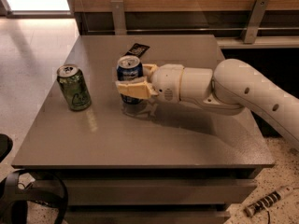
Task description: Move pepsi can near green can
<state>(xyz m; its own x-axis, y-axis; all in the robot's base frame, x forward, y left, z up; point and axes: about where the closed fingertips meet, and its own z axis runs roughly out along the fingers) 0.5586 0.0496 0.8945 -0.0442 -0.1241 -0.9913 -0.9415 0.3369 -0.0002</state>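
Grey table (pixel 187 139) below a wooden wall is carrying one can. Green can (pixel 74 87) is standing upright near the left edge. Pepsi can (pixel 129 71) is held upright to its right, near but apart. Gripper (pixel 132 80), stretched in from the right, is clamping its jaws around the pepsi can. Black packet (pixel 137 49) is lying behind.

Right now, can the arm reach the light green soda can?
Probably yes: the pincer, shut on the dark blue soda can, is near the light green soda can, with only grey tabletop between them.
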